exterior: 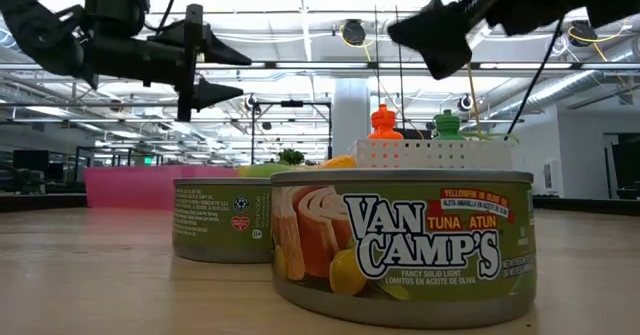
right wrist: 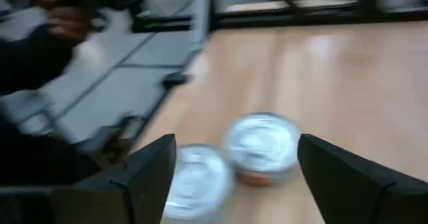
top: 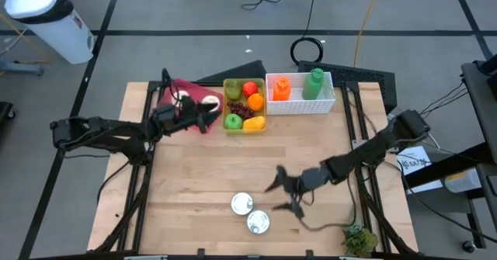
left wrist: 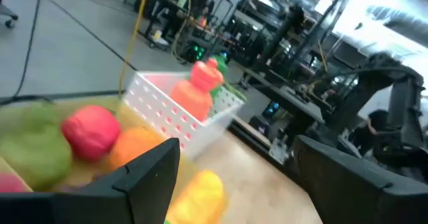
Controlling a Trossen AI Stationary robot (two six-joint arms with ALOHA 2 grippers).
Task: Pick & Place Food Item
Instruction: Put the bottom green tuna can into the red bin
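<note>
Right end effector [top: 286,192] open, seemingly empty, beside tuna cans [top: 249,213].

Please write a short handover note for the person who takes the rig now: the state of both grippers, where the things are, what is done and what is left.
Left gripper: open, empty, above the pink tray, just left of the yellow plastic bin of toy fruit at the far side of the wooden table.
Right gripper: open, empty, beside the two round tuna cans near the front edge.
White perforated basket with orange bottle and green bottle stands right of the bin; pink tray left of it.
Done: no item is held yet.
Left: grasp a food item and place it; both cans stand untouched.
</note>
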